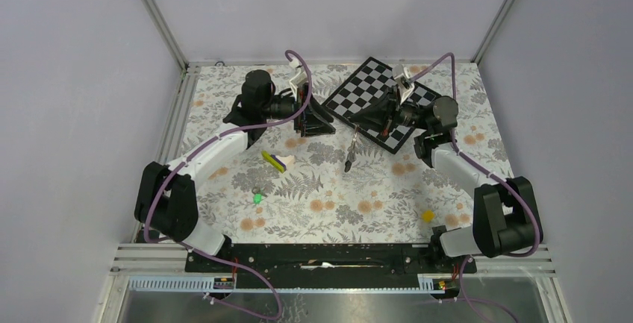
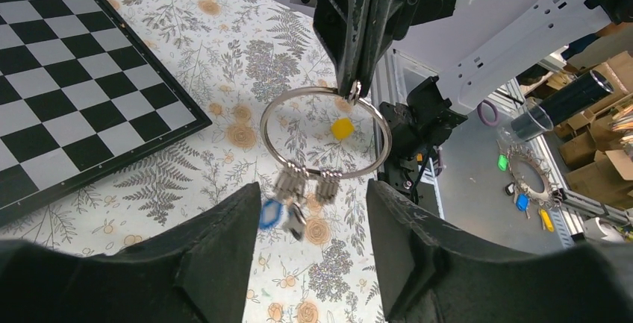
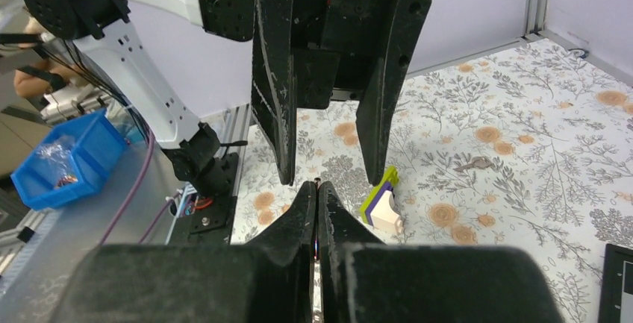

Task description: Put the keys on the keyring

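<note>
The silver keyring (image 2: 278, 111) hangs upright from my right gripper (image 2: 352, 89), which is shut on the top of the wire. A blue key (image 2: 270, 213) and a black key (image 2: 297, 220) dangle from the ring's bottom, blurred. My left gripper (image 2: 313, 222) faces the ring with its fingers (image 2: 216, 256) apart on either side below the keys, holding nothing. From above, the keyring (image 1: 349, 151) hangs between the left gripper (image 1: 322, 121) and the right gripper (image 1: 358, 123). A green key (image 1: 257, 198) lies on the table cloth in front of the left arm.
A chessboard (image 1: 377, 88) lies at the back under the right gripper. The yellow-white-purple wedge block (image 1: 278, 160) lies left of centre, and a small yellow cube (image 1: 427, 216) near the right arm's base. Walls and metal rails frame the table.
</note>
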Controlling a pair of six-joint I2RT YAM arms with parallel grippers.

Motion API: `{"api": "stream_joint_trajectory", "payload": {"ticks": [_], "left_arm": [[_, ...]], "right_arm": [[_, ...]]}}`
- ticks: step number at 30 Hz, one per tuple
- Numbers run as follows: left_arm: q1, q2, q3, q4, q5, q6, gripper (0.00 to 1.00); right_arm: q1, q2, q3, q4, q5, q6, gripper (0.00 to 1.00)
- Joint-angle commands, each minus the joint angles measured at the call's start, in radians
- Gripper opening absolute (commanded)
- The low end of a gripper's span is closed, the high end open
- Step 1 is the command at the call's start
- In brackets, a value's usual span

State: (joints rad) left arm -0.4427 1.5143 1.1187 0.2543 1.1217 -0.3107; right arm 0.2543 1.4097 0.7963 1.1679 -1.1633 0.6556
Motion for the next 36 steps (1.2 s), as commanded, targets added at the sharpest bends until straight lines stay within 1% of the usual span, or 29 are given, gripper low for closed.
{"api": "stream_joint_trajectory", "payload": {"ticks": [1, 5, 7, 10, 13, 19, 23, 29, 36], "left_arm": [[-0.023, -0.035, 0.044, 0.020, 0.041, 0.029, 0.55], [-0.073, -0.017, 0.048, 0.030, 0.043, 0.085, 0.53], [-0.091, 0.002, 0.042, 0.093, 0.037, 0.055, 0.54], [-0.099, 0.042, 0.018, 0.298, 0.030, -0.126, 0.54], [-0.101, 0.076, -0.009, 0.468, 0.022, -0.278, 0.54], [-0.106, 0.125, -0.082, 0.762, -0.034, -0.473, 0.55], [-0.107, 0.156, -0.111, 0.911, -0.065, -0.571, 0.55], [-0.111, 0.218, -0.101, 1.047, -0.098, -0.727, 0.52], [-0.123, 0.256, -0.095, 1.081, -0.130, -0.790, 0.49]], "right_arm": [[0.002, -0.056, -0.009, -0.045, -0.020, -0.149, 0.00], [0.003, -0.067, -0.026, -0.024, 0.021, -0.117, 0.00], [0.003, -0.067, -0.039, 0.018, 0.053, -0.072, 0.00], [0.003, -0.068, -0.060, 0.084, 0.099, -0.016, 0.00], [0.004, -0.079, -0.074, 0.085, 0.127, -0.017, 0.00], [0.004, -0.083, -0.111, 0.138, 0.194, 0.033, 0.00], [0.003, -0.074, -0.131, 0.192, 0.238, 0.086, 0.00], [0.004, -0.061, -0.145, 0.221, 0.267, 0.106, 0.00], [0.004, -0.051, -0.147, 0.232, 0.287, 0.122, 0.00]]}}
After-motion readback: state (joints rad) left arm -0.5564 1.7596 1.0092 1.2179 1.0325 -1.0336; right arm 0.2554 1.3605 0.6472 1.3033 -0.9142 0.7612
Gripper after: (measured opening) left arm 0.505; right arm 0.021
